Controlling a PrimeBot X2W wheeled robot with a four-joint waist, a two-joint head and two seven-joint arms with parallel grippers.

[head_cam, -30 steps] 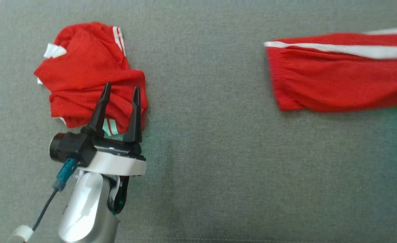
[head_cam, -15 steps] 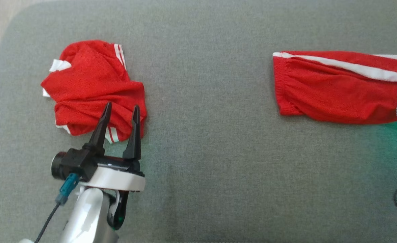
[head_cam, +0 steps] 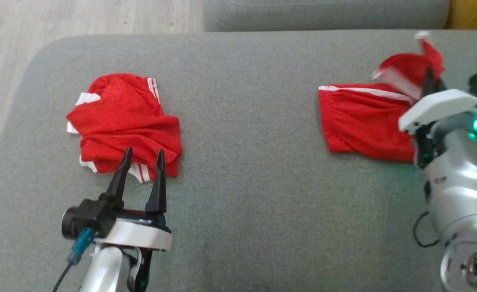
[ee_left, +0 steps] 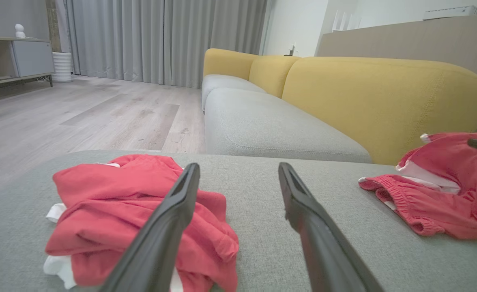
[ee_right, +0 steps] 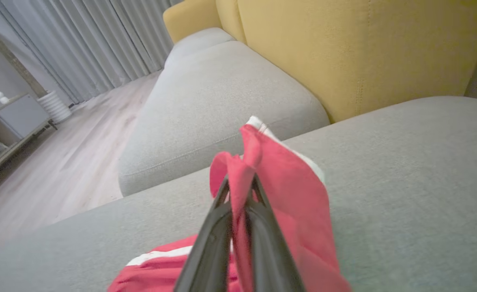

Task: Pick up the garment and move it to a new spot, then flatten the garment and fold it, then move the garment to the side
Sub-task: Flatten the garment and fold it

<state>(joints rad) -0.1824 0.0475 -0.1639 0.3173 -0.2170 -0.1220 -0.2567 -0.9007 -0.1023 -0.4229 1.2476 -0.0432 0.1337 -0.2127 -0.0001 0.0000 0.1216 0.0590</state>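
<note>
Head view: the right end effector (ee_right: 240, 180), pinched narrow on one end of the red shorts (head_cam: 364, 125), has lifted that end, flat a second ago; the rest trails beneath it. Folding seems begun. The left end effector (head_cam: 143, 156) stays wide before a crumpled red garment (head_cam: 125, 117).

Open lane running mid-cushion
Bare grey seat (head_cam: 246, 162) is stretching between the crumpled red heap (head_cam: 125, 121) and the red shorts (head_cam: 360, 121), with the yellow backrest (ee_left: 384, 93) rising beyond.
</note>
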